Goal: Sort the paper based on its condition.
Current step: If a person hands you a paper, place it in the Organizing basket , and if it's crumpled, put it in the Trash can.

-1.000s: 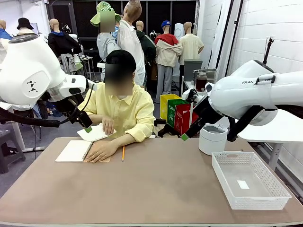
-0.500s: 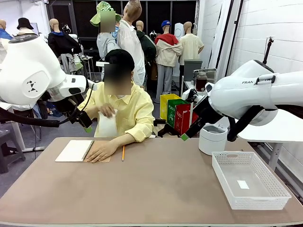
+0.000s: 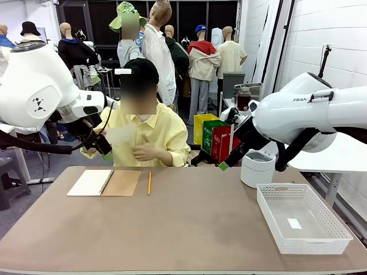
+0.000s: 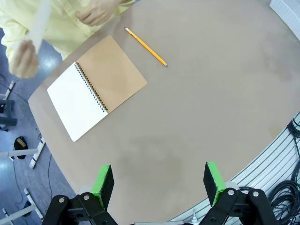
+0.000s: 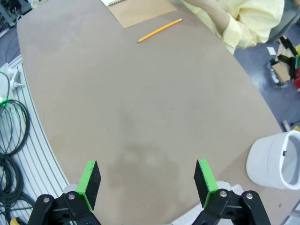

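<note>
Front view, 10 o'clock: paper [image 3: 121,136] held in person's hand [image 4: 22,61], sorting not yet begun; left gripper [image 4: 158,180] and right gripper [image 5: 146,179] both spread wide, empty, next needing paper set within reach.

The middle of the table [image 3: 189,229] and its whole near edge are left bare for passage. The far-left corner is taken by an open notebook [image 3: 103,183], with 1 pencil [image 3: 149,184] just beside it. The right edge is blocked by a white basket [image 3: 315,245], the far-right corner by a white bin [image 3: 257,169]. Above the far edge, the person's hands [image 3: 146,152] are raised with the paper [image 3: 120,136].
</note>
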### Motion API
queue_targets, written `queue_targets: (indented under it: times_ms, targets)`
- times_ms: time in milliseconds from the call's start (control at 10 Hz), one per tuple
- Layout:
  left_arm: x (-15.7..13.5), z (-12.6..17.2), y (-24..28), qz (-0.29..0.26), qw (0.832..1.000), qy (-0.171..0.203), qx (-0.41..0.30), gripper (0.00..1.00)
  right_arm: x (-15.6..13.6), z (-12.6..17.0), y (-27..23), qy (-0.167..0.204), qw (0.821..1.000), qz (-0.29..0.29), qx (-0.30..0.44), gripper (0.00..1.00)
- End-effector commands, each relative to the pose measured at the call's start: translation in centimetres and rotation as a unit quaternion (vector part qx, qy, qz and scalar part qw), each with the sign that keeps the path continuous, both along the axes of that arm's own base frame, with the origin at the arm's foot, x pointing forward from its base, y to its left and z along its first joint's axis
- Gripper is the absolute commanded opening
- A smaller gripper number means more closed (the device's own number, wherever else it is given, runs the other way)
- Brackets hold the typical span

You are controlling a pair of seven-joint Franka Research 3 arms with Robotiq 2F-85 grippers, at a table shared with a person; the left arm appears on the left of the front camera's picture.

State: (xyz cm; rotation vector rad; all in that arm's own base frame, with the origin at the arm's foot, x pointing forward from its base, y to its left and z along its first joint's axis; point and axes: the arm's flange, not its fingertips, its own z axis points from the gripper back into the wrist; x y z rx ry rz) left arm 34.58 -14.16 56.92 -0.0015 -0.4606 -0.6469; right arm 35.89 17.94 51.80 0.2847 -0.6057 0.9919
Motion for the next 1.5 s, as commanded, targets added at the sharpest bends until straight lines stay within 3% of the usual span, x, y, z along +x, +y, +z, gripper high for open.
queue_targets:
  times_ms: [0, 1400]
  targets:
    - [0.03, 0.08, 0.11, 0.0, 1.0, 0.0, -0.001, 1.0, 0.28, -0.04, 0.11, 0.001, 1.0, -0.006, -0.006, 1.0]
    - [0.03, 0.08, 0.11, 0.0, 1.0, 0.0, -0.001, 1.0, 0.28, -0.04, 0.11, 0.001, 1.0, -0.006, -0.006, 1.0]
